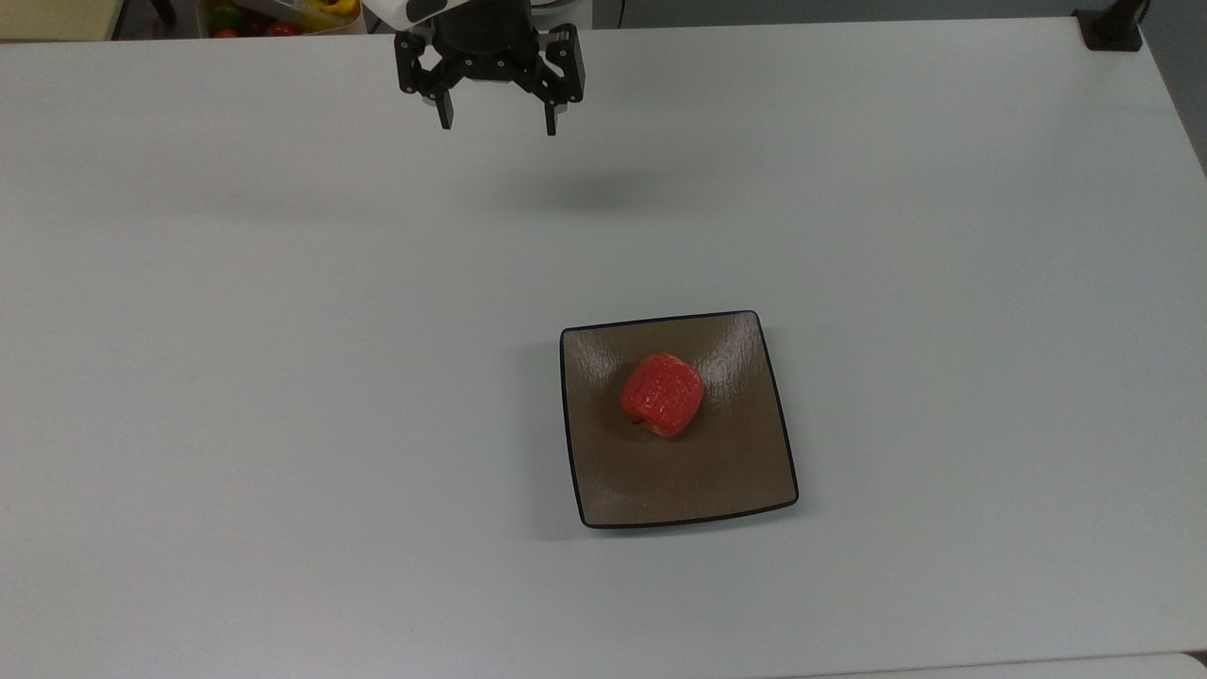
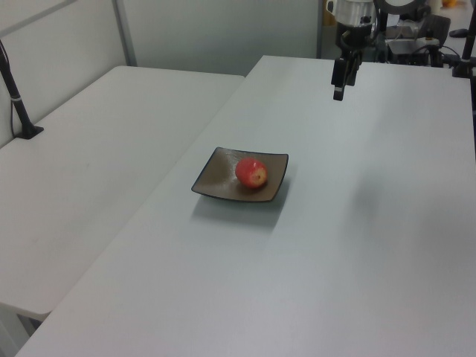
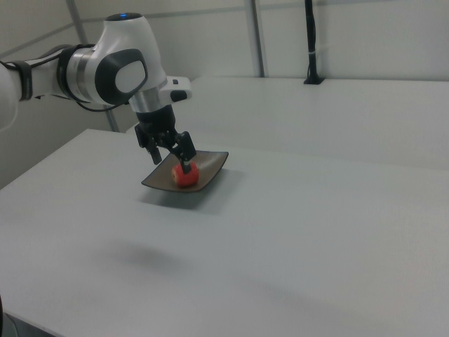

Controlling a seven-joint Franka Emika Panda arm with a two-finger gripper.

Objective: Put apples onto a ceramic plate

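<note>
The plate (image 1: 679, 471) sits on the pale worktop (image 1: 283, 377), somewhat toward its near edge in the top view. The apple (image 1: 663, 394) rests on the plate. Well beyond, at the far edge, the hand (image 1: 496, 121) hangs above the worktop, fingers spread wide, holding nothing.

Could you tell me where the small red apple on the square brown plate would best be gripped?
Probably from straight above, with the fingers closing across the widest part of the small red apple. It sits near the middle of the square glossy brown plate, whose raised rim would hinder a low sideways approach. The open gripper is empty and far off.
</note>
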